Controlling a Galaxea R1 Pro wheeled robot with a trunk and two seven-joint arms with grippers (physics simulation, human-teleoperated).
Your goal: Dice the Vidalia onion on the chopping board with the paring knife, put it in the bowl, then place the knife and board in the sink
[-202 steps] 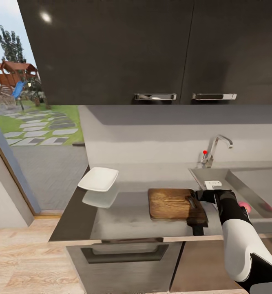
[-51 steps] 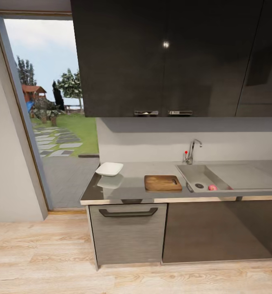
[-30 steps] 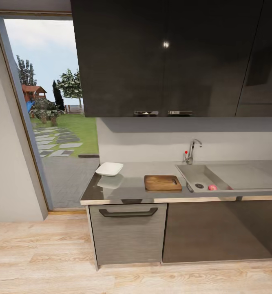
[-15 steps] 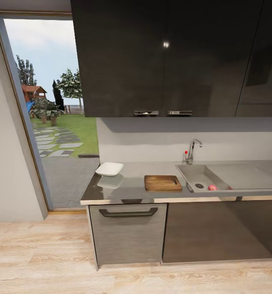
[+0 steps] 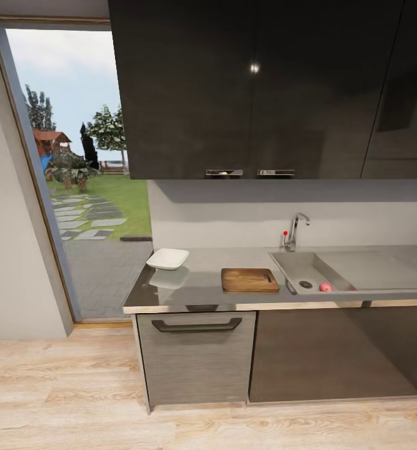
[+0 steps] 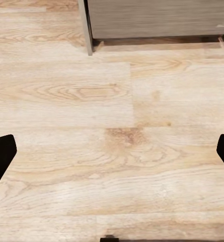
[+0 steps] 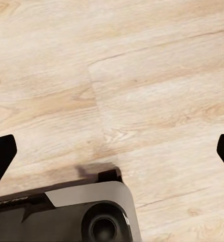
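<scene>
With both grippers, the left gripper (image 6: pixel 112 151) and the right gripper (image 7: pixel 112 151), hanging wide apart over the floor (image 6: pixel 91 96), the robot should roll squarely toward the sink (image 5: pixel 333 275) where the pink onion (image 5: pixel 326 287) waits near its front edge, beyond the chopping board (image 5: pixel 249 280) and the bowl (image 5: pixel 168 258) at the countertop (image 5: pixel 202 290) left end.

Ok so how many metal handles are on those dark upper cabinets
2. One handle sits at the bottom edge of the left upper door, the other handle right beside it on the next door. Cabinets farther right may hide more.
</scene>
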